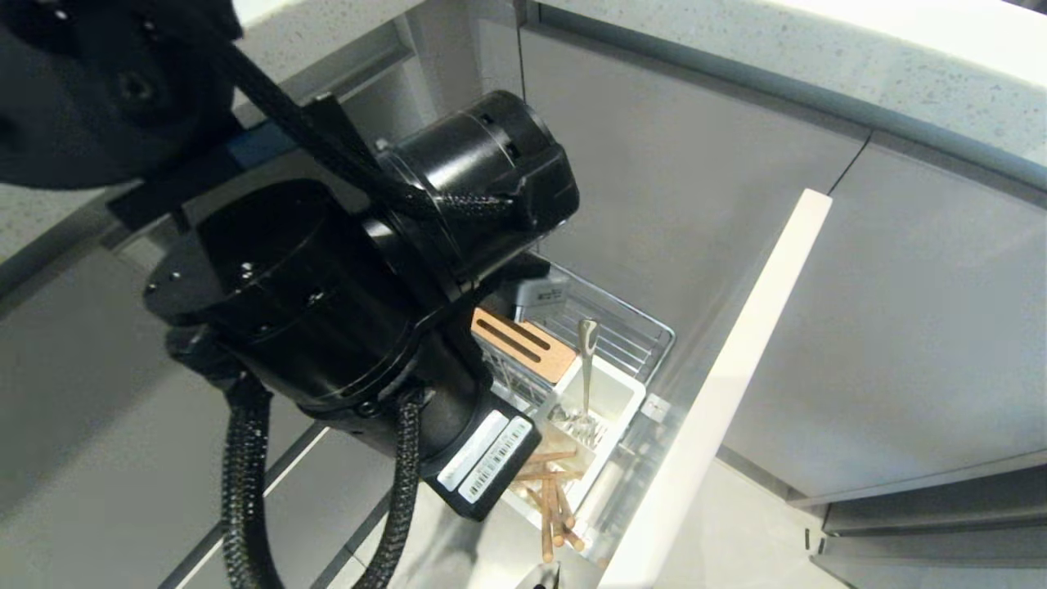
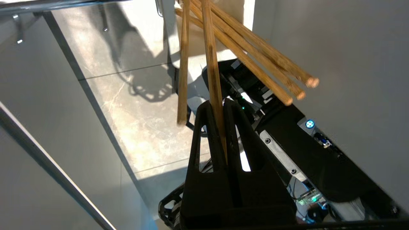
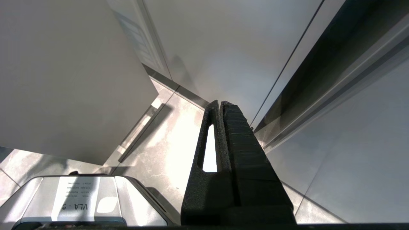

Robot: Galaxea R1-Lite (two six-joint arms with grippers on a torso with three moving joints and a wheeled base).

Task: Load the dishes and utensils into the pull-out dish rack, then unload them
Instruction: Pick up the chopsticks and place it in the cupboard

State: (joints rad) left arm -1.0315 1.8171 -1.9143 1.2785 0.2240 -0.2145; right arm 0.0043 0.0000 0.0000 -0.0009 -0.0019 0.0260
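Head view shows the pull-out dish rack (image 1: 646, 343) drawn out of the grey cabinetry, its pale front panel (image 1: 720, 393) running diagonally along the near right edge and leaving only a narrow channel between panel and white utensil caddy (image 1: 609, 393). A silver spoon-like utensil (image 1: 586, 360) stands upright in the caddy, just beside the slotted wooden strip (image 1: 523, 343). The chopsticks (image 1: 552, 507) fan out of the caddy's near end, tips leaning toward the floor; there seem to be more than two sticks, though the left arm (image 1: 343, 311) covers much of the rack. In the left wrist view the left gripper (image 2: 220, 105) is pinched tight on one chopstick (image 2: 212, 70), with the other sticks (three splayed to one side, one hanging alongside) free of the fingers (image 2: 204, 134). Tiled floor (image 2: 140, 121) lies open beneath. The right gripper (image 3: 221, 103) hangs parked over the floor, fingers pressed together on nothing, with a cabinet face close alongside.
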